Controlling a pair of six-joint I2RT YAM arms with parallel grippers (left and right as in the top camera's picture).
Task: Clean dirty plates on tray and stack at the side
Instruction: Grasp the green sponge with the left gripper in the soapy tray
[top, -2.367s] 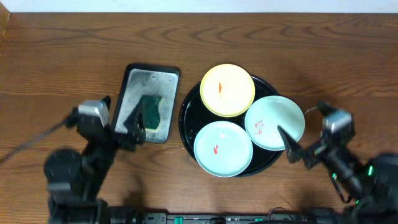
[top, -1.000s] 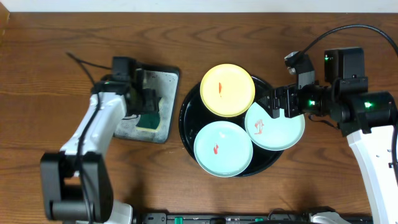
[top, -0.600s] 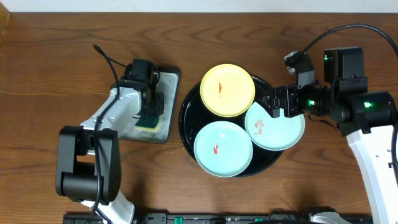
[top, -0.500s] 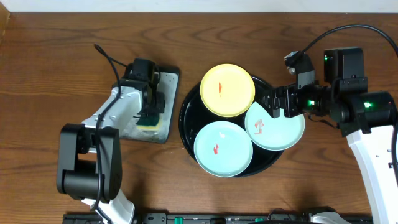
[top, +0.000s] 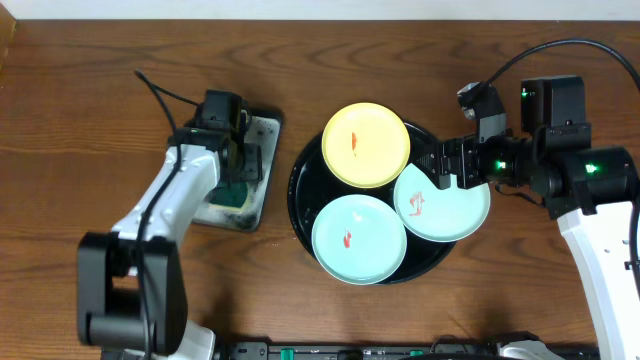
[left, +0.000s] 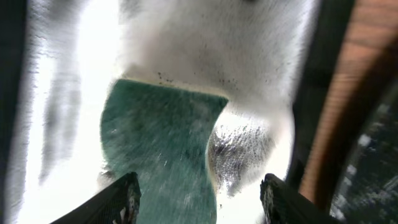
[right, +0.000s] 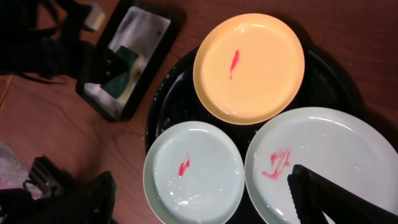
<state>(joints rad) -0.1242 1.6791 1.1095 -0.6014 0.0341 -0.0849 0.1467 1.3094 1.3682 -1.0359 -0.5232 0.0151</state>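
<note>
I find the black tray (top: 296, 195) just right of centre on the table (top: 90, 70), carrying all three plates close together. The yellow plate (top: 366, 145) sits at the tray's 12 o'clock. One mint plate (top: 358, 238) sits at 7 o'clock. The second mint plate (top: 450, 208) sits at 4 o'clock, with its outer edge riding over the rim. Each plate bears a red smear (top: 353, 141), so none reads as clean, and none is stacked at the side. At the black tray's 9 o'clock lies the grey tray (top: 265, 130), wet and glaring in the left wrist view, with a green sponge (left: 161, 149) on it. The left gripper (left: 199, 199) hangs low over that sponge with its fingers partly open. One fingertip (left: 124, 198) is over the sponge's edge and the other is off it, over the wet tray floor, so nothing is gripped. The right gripper (top: 441, 168) hovers at the black tray's 2 to 3 o'clock, above the seam between the yellow plate and the second mint plate. Its fingers are fully apart and hold nothing. The right gripper does not touch the surface below it.
</note>
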